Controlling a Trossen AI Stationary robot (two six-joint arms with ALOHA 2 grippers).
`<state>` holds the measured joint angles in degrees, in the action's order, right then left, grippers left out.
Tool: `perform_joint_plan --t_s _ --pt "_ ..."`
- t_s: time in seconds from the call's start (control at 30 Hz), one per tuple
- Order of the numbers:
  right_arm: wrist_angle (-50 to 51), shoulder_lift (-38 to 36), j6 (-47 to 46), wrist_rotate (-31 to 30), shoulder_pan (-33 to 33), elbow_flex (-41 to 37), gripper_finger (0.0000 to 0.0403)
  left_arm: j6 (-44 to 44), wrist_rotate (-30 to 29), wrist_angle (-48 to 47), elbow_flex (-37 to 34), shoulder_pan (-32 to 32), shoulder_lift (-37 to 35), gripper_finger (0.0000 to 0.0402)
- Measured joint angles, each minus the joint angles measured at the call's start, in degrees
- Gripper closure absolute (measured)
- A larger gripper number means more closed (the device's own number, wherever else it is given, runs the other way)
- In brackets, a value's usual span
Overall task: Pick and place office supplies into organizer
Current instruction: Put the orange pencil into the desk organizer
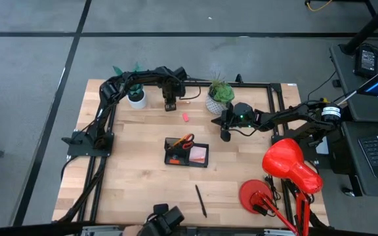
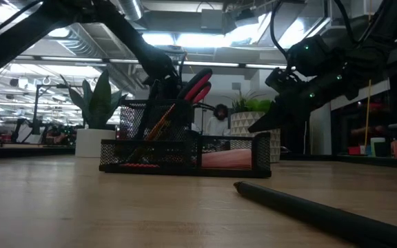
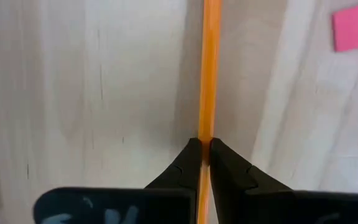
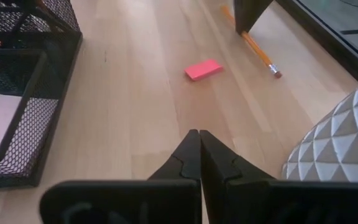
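At table's far edge, left fingers (image 3: 205, 163) pinch orange pencil (image 3: 210, 68), ends cut off; right fingers (image 4: 199, 163) pressed together.

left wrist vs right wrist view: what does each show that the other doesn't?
Left wrist only: both fingers of the left gripper shut on the orange pencil.

Right wrist only: the right gripper, shut and empty above the table; the black mesh organizer; a white faceted pot; the pencil's eraser end.

Both: the left gripper on the pencil, the pink eraser and the wooden table.
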<state>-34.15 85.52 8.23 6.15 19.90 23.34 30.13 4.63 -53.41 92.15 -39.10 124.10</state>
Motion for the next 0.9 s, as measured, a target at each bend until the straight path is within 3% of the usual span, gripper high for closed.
perform_joint_plan --t_s 0.23,0.43,0.63,0.8,0.9 --pt "0.0 0.0 1.1 1.1 0.0 0.0 0.0402 -0.3 -1.4 -1.7 0.1 -0.1 -1.4 0.0387" --pt "0.0 0.0 1.2 1.2 0.0 0.0 0.0402 -0.3 -1.3 -2.3 0.1 -0.2 -7.5 0.0386" --pt "-0.1 0.0 2.6 1.2 0.2 0.0 0.0402 0.7 2.9 -1.4 0.2 0.5 -14.6 0.0386" --pt "-1.1 0.0 4.3 1.2 1.8 0.0 0.0402 3.0 12.5 -0.5 0.2 0.4 -19.9 0.0386" --pt "-1.2 0.0 4.3 1.2 2.8 0.0 0.0402 2.9 14.5 -0.4 0.2 0.4 -22.6 0.0386"
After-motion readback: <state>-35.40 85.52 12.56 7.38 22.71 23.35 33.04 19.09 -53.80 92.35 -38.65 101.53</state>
